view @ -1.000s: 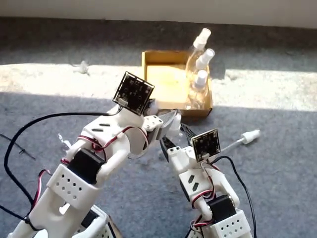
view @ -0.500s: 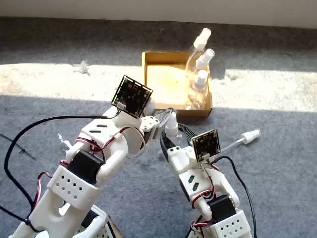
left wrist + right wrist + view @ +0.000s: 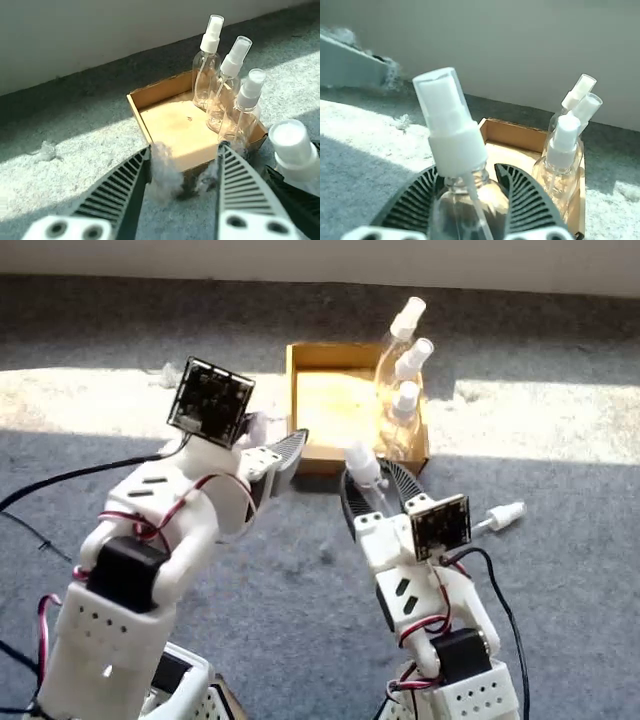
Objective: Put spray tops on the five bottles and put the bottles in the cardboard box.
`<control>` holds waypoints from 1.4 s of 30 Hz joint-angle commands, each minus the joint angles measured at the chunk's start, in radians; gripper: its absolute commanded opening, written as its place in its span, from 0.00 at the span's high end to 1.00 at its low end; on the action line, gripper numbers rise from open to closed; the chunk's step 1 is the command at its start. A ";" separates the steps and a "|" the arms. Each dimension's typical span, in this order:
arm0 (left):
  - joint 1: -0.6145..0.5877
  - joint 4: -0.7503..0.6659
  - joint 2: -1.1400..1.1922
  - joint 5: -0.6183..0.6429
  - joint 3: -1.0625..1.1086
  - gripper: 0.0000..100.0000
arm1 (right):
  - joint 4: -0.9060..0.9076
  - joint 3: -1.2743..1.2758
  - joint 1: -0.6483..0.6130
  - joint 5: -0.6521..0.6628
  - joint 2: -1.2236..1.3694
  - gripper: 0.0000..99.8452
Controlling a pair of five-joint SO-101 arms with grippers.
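Right gripper point(image 3: 375, 485) clamped on clear plastic bottle point(image 3: 465, 205). Bottle upright, long axis vertical, white spray top point(image 3: 451, 125) fitted on neck, just before front edge of brown cardboard box point(image 3: 330, 410). Left gripper point(image 3: 185, 152) agape, empty; arm stretched toward box's front-left corner. Three clear spray-topped bottles point(image 3: 225, 95) stand along box's right wall. Loose white spray head with dip tube point(image 3: 505, 512) lies on grey carpet point(image 3: 300, 570), right of right arm.

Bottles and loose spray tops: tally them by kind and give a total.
Capped bottles in the cardboard box: 3
Capped bottle in the right gripper: 1
Loose spray top on the carpet: 1
Total: 5
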 commanded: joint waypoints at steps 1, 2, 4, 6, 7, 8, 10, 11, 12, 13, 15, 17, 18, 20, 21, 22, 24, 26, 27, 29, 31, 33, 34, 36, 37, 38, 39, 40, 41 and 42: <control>-0.008 0.034 -0.223 -0.009 0.030 0.79 | -0.073 -0.216 0.021 -0.008 0.280 1.00; 0.005 0.049 -0.268 -0.011 0.065 0.79 | -0.079 -0.282 0.022 -0.038 0.355 1.00; 0.039 0.061 -0.351 -0.034 0.153 0.79 | -0.076 -0.427 0.022 -0.109 0.501 1.00; 0.065 0.063 -0.412 -0.086 0.254 0.79 | -0.067 -0.572 0.022 -0.167 0.638 1.00; 0.090 0.061 -0.435 -0.095 0.298 0.77 | -0.065 -0.639 0.022 -0.196 0.700 1.00; 0.119 0.061 -0.452 -0.097 0.337 0.76 | -0.062 -0.702 0.022 -0.229 0.756 1.00; 0.179 0.061 -0.473 -0.097 0.386 0.72 | -0.028 -0.819 0.022 -0.290 0.858 1.00; 0.206 0.061 -0.478 -0.098 0.403 0.71 | -0.001 -0.875 0.018 -0.324 0.900 1.00; 0.228 0.061 -0.481 -0.098 0.415 0.71 | 0.036 -0.923 0.015 -0.361 0.934 1.00; 0.242 0.058 -0.483 -0.098 0.424 0.71 | 0.073 -0.967 0.005 -0.400 0.958 1.00; 0.246 0.034 -0.483 -0.098 0.441 0.71 | 0.140 -1.043 -0.041 -0.453 0.975 1.00; 0.243 -0.003 -0.486 -0.098 0.466 0.71 | 0.202 -1.081 -0.097 -0.456 0.964 1.00; 0.231 -0.017 -0.487 -0.098 0.478 0.71 | 0.234 -1.082 -0.122 -0.456 0.954 1.00; 0.203 -0.048 -0.483 -0.097 0.499 0.71 | 0.289 -1.082 -0.150 -0.454 0.926 1.00; 0.188 -0.063 -0.483 -0.094 0.507 0.71 | 0.314 -1.082 -0.157 -0.454 0.909 1.00; 0.171 -0.077 -0.483 -0.094 0.513 0.71 | 0.335 -1.082 -0.160 -0.453 0.897 1.00; 0.143 -0.091 -0.479 -0.094 0.515 0.71 | 0.377 -1.082 -0.160 -0.413 0.883 1.00; 0.117 -0.095 -0.481 -0.094 0.513 0.71 | 0.418 -1.082 -0.160 -0.370 0.875 1.00; 0.105 -0.095 -0.483 -0.094 0.513 0.71 | 0.437 -1.082 -0.160 -0.367 0.872 1.00; 0.088 -0.098 -0.479 -0.095 0.513 0.71 | 0.473 -1.082 -0.160 -0.362 0.868 1.00; 0.084 -0.115 -0.479 -0.095 0.516 0.71 | 0.503 -1.082 -0.165 -0.362 0.868 1.00; 0.084 -0.124 -0.479 -0.095 0.522 0.71 | 0.529 -1.082 -0.185 -0.362 0.868 1.00; 0.084 -0.126 -0.479 -0.095 0.530 0.71 | 0.547 -1.082 -0.194 -0.361 0.868 1.00; 0.079 -0.147 -0.479 -0.097 0.549 0.71 | 0.582 -1.082 -0.217 -0.361 0.866 1.00; 0.064 -0.160 -0.479 -0.097 0.558 0.71 | 0.596 -1.084 -0.223 -0.361 0.866 1.00; 0.042 -0.175 -0.479 -0.097 0.565 0.71 | 0.604 -1.084 -0.228 -0.358 0.866 1.00; 0.024 -0.187 -0.479 -0.097 0.570 0.71 | 0.607 -1.084 -0.229 -0.342 0.866 1.00; 0.007 -0.195 -0.479 -0.097 0.572 0.71 | 0.608 -1.084 -0.229 -0.327 0.866 1.00; -0.004 -0.198 -0.479 -0.097 0.573 0.71 | 0.608 -1.084 -0.229 -0.321 0.866 1.00; -0.010 -0.198 -0.479 -0.097 0.573 0.71 | 0.608 -1.084 -0.226 -0.318 0.866 1.00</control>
